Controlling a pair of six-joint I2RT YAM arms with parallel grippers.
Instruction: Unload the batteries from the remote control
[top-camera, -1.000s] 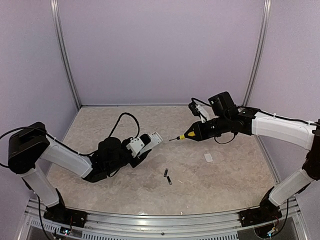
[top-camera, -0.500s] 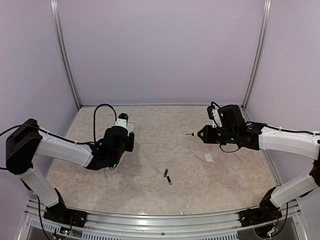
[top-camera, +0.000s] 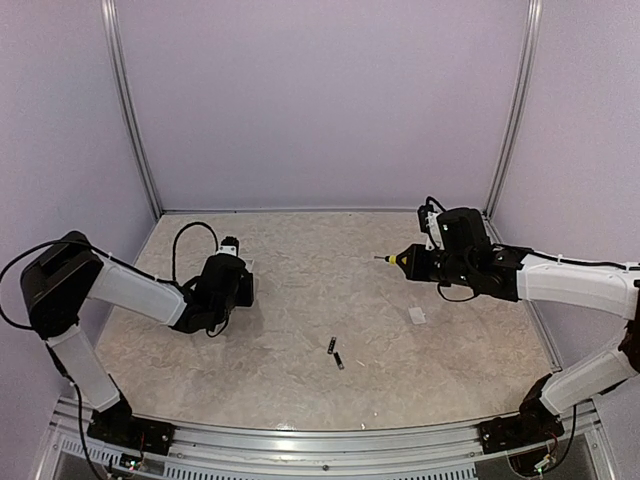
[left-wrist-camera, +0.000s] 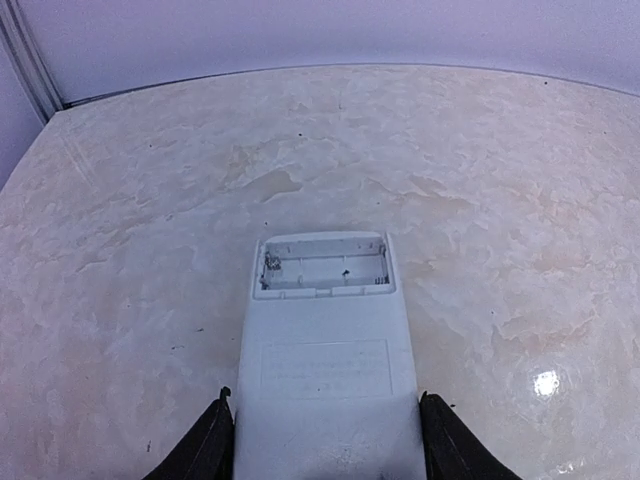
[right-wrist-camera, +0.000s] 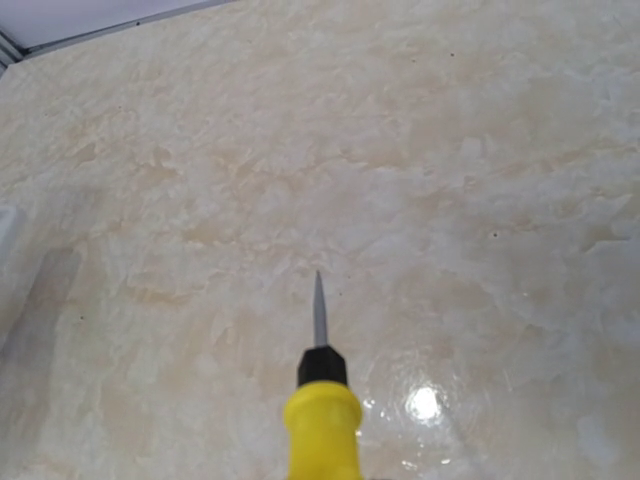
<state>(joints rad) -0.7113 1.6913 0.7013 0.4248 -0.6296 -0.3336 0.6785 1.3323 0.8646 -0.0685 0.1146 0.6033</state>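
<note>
Moved: left end effector (left-wrist-camera: 325, 432), leftward, clamping remote (left-wrist-camera: 325, 340); compartment (left-wrist-camera: 323, 266) uncovered.
Right end effector (top-camera: 418, 262): gripping screwdriver (right-wrist-camera: 320, 425).
Batteries (top-camera: 337, 353): on counter (top-camera: 300, 320).

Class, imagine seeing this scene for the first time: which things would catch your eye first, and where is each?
The flat white rectangular remote control, clamped in the left gripper at the left of the marbled table, shows an open, empty battery bay. The right gripper holds a yellow-handled screwdriver above the table's right side, tip pointing left. Two small dark cylindrical batteries lie at centre front.
</note>
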